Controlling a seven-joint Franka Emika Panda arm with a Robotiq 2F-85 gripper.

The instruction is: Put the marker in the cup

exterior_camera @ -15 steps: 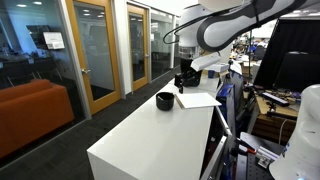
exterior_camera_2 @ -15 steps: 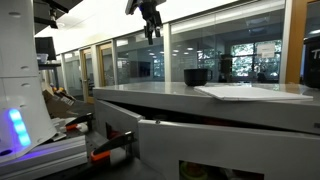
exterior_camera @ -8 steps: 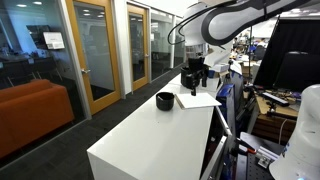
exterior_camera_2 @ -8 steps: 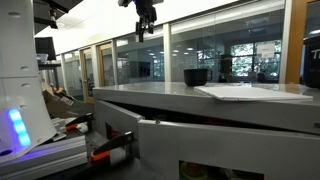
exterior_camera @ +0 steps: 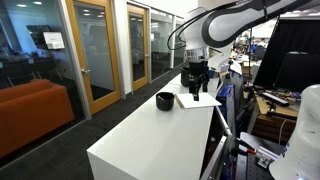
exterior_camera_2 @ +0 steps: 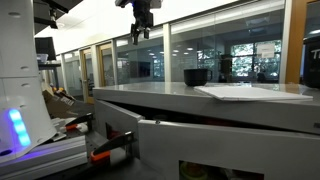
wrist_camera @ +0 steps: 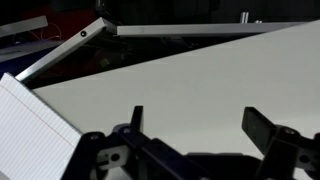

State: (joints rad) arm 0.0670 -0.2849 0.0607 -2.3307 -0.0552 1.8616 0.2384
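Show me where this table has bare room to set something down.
The largest free patch is the long white table top from the cup to the near corner. The wrist view shows more bare top beside the lined paper. The far end is crowded: cup and paper lie close together, with the gripper hanging above that end.

Most of the white bench [exterior_camera: 140, 140] is bare and open from above. At its far end stand the black cup [exterior_camera: 165, 100] and, just beside it, a sheet of paper [exterior_camera: 198, 100]. Bare bench shows between the spread fingers of the hand [wrist_camera: 198, 118].
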